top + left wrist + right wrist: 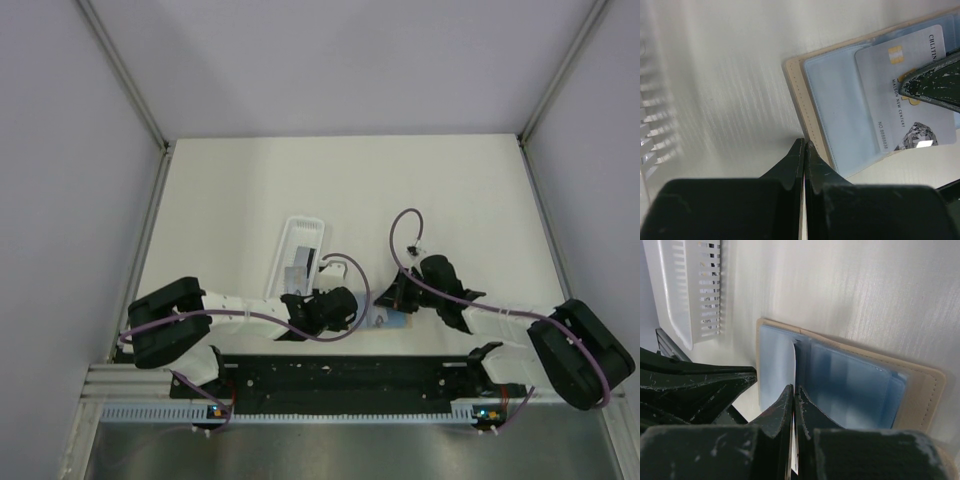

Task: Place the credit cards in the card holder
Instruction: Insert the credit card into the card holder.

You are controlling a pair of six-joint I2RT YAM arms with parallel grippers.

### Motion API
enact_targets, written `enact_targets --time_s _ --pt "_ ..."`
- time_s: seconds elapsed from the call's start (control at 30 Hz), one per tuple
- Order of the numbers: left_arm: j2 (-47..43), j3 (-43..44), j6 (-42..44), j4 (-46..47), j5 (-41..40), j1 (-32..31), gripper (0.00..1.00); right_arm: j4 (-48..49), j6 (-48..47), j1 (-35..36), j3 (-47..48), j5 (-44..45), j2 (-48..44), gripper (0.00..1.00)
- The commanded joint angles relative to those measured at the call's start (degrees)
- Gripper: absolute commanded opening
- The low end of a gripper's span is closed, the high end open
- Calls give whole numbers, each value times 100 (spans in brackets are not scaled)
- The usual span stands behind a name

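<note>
Credit card (890,110) going into the open card holder (920,390), between both claws at the near edge of the surface (450,200).
Right claw (793,390) clamps the card edge-on at a blue pocket. Left claw (804,146) is closed against the holder's tan edge (pinching it or not, unclear). Next, likely: slide the card deeper, then release.

Overhead view: bright, even, diffuse light from above. Matte white surface (400,190) carries only faint, soft shadows hugging the arms; image mildly soft.
Left wrist view: left arm's black fingers (790,172) at 6 o'clock, dark and blurred. White slotted plastic tray (650,125) at 9 o'clock, washed out and defocused. Small glare spot on pale grey plastic card (905,115) at 3 o'clock.
Right wrist view: right arm's black fingers (780,412) at 6 o'clock, blurred. Streaky sheen on surface, 12 to 2 o'clock.
</note>
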Motion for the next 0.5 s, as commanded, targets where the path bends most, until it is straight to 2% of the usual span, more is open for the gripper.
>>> enact_targets --time_s 0.0,0.47 --pt "169 119 -31 -25 140 17 0 278 -10 -10 -129 -104 165 0" --pt "177 136 -23 -8 184 17 0 752 254 -10 -296 -306 429 0"
